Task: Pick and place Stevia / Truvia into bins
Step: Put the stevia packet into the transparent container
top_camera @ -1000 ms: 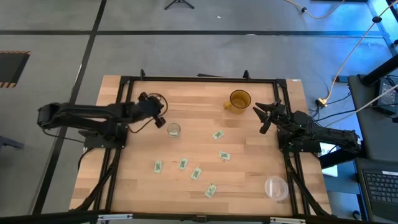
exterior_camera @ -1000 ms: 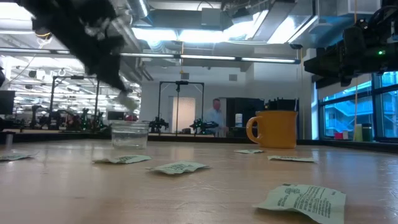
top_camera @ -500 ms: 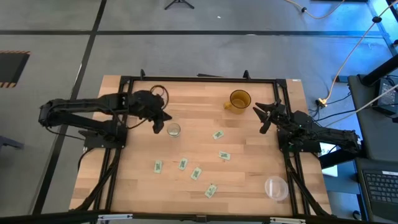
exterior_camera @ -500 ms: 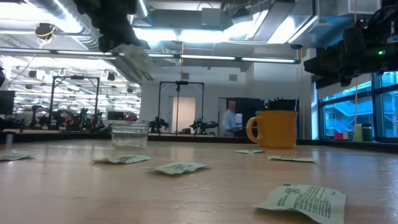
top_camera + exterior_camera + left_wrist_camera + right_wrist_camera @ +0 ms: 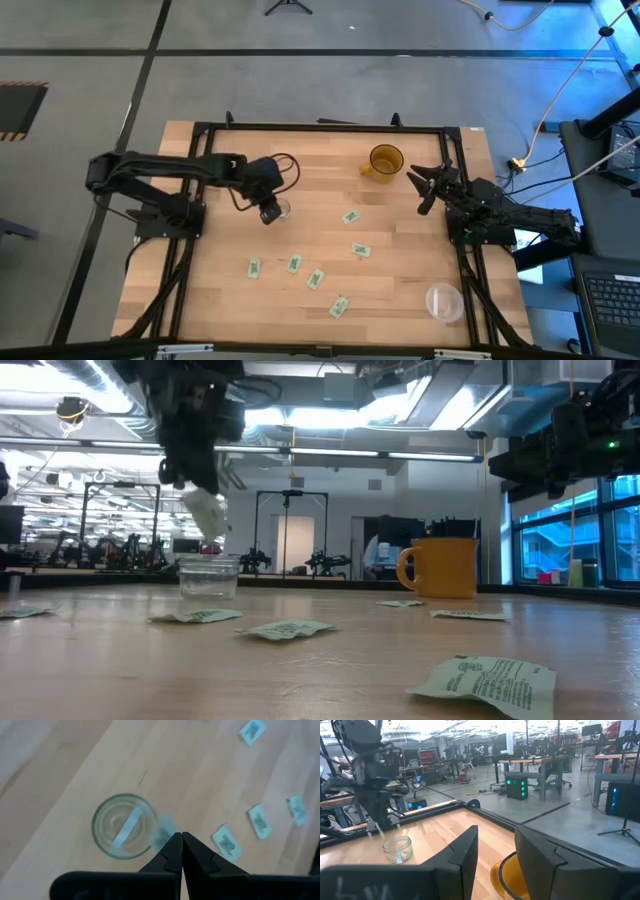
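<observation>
My left gripper (image 5: 268, 212) points down, shut on a white Stevia packet (image 5: 208, 515) just above the small clear glass cup (image 5: 281, 208). The cup stands on the table's left half and also shows in the low view (image 5: 209, 576). In the left wrist view a white strip (image 5: 125, 827) stands on edge inside the cup (image 5: 102, 837). Several more packets lie flat on the wood, such as one (image 5: 350, 216) right of the cup and one (image 5: 294, 264) nearer the front. My right gripper (image 5: 425, 190) is open and empty at the right edge, beside the amber mug (image 5: 384, 161). My left gripper pinches the packet's upper end (image 5: 197, 498) between its two shut fingers, which come from above and point down. The packet hangs tilted below the fingertips, clear of the table, over the cup's rim (image 5: 159, 831).
A wider clear plastic round container (image 5: 444, 302) stands at the front right. Black frame rails (image 5: 320, 127) run along the table's far, left and right edges. Bare wood lies between the cup and the mug.
My left gripper, shut on the packet throughout, has risen, swung from the cup's left toward the cup and come down. It has tipped so that its fingers point down. The packet now hangs just over the cup.
</observation>
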